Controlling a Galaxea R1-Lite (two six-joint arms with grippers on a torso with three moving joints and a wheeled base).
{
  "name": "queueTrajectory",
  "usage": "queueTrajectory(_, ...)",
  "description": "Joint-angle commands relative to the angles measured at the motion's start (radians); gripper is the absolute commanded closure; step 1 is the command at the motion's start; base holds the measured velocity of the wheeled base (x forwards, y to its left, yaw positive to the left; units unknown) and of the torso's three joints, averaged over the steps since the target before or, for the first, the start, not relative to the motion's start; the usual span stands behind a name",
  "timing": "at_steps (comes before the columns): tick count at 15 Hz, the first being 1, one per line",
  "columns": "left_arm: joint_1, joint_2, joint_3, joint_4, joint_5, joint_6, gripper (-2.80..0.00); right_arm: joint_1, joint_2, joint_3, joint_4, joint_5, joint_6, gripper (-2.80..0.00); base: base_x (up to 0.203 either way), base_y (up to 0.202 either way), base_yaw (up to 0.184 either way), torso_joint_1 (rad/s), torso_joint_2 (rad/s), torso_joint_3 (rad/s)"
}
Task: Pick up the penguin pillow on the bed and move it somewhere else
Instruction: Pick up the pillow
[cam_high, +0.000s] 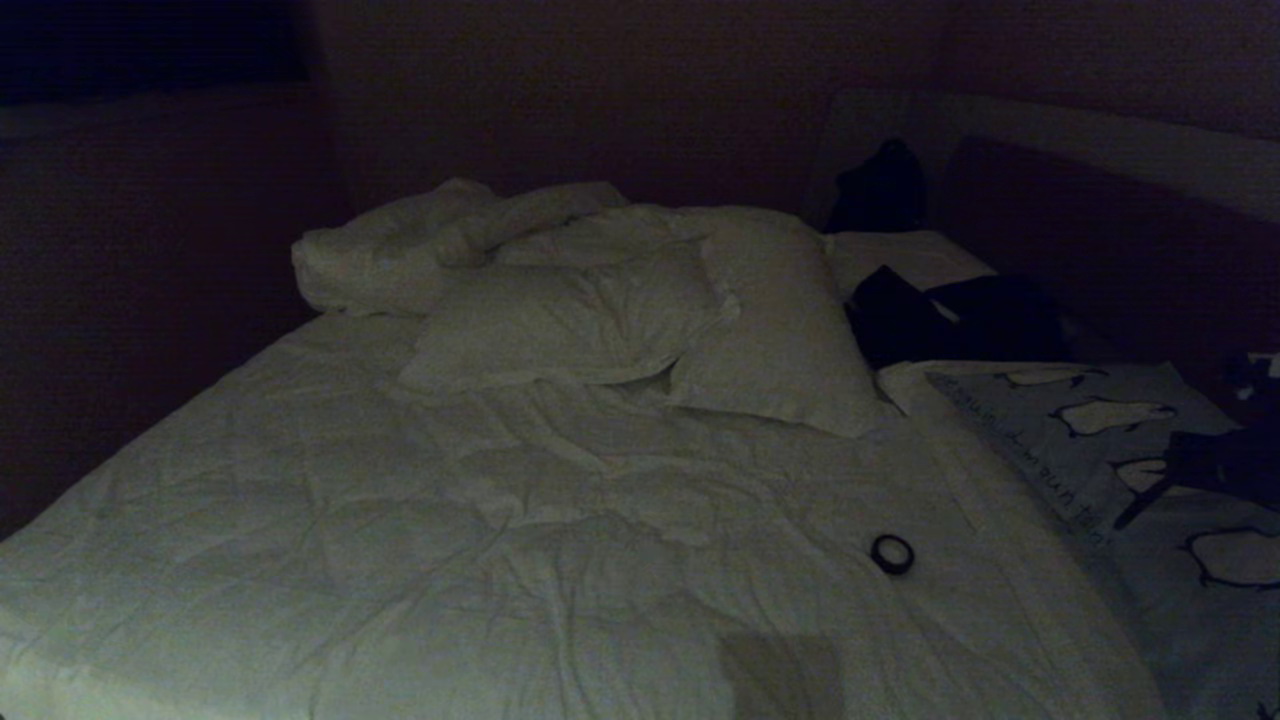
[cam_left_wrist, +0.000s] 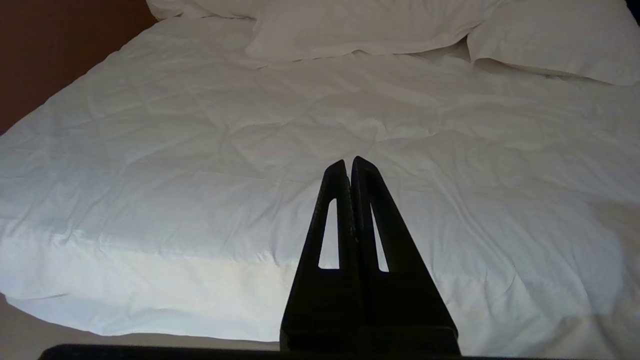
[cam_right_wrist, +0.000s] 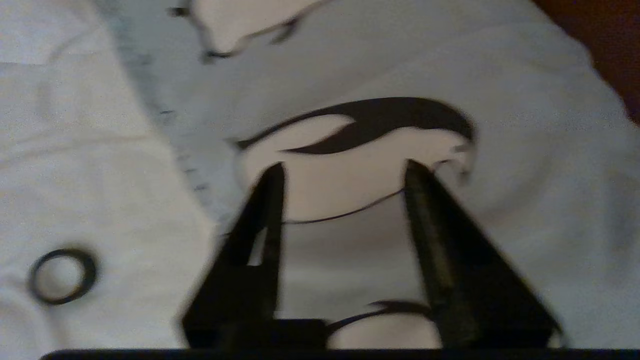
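Blue-grey penguin pillow (cam_right_wrist: 525, 150) under right gripper (cam_right_wrist: 342, 170), jaws apart, empty; lettering unreadable; black ring (cam_right_wrist: 62, 276) beside; left gripper (cam_left_wrist: 349, 162) pressed together over bed (cam_left_wrist: 175, 175).

wide bare duvet (cam_high: 450, 520); small black ring (cam_high: 892, 553) beside penguin pillow (cam_high: 1100, 440).

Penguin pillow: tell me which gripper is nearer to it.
Right. The right gripper hangs open directly over the penguin pillow; the left gripper, shut, points at bare duvet, pillow out of its view.

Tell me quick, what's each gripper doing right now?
Left gripper: shut, empty, over the bed.
Right gripper: open, empty, above the penguin pillow.
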Motion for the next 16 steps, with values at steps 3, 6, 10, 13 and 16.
queueTrajectory(3, 0.0, 0.0, 0.002, 0.0, 0.0, -0.001, 0.0, -0.095, 0.018, -0.01, -0.001, 0.136, -0.073, -2.8, 0.0, 0.0, 0.0, 0.0, 0.0, 0.0)
queueTrajectory(6, -0.001, 0.0, 0.002, 0.0, 0.0, -0.001, 0.0, -0.13, 0.037, 0.0, 0.001, 0.19, -0.098, -2.8, 0.0, 0.0, 0.0, 0.0, 0.0, 0.0)
queueTrajectory(10, 0.0, 0.0, 0.002, 0.0, 0.0, -0.001, 0.0, -0.145, 0.141, -0.004, -0.003, 0.192, -0.097, -2.8, 0.0, 0.0, 0.0, 0.0, 0.0, 0.0)
queueTrajectory(13, 0.0, 0.0, 0.002, 0.0, 0.0, -0.001, 0.0, -0.152, 0.211, -0.003, -0.003, 0.213, -0.095, -2.8, 0.0, 0.0, 0.0, 0.0, 0.0, 0.0)
queueTrajectory(16, 0.0, 0.0, 0.002, 0.0, 0.0, -0.001, 0.0, -0.151, 0.284, -0.013, -0.006, 0.215, -0.096, -2.8, 0.0, 0.0, 0.0, 0.0, 0.0, 0.0)
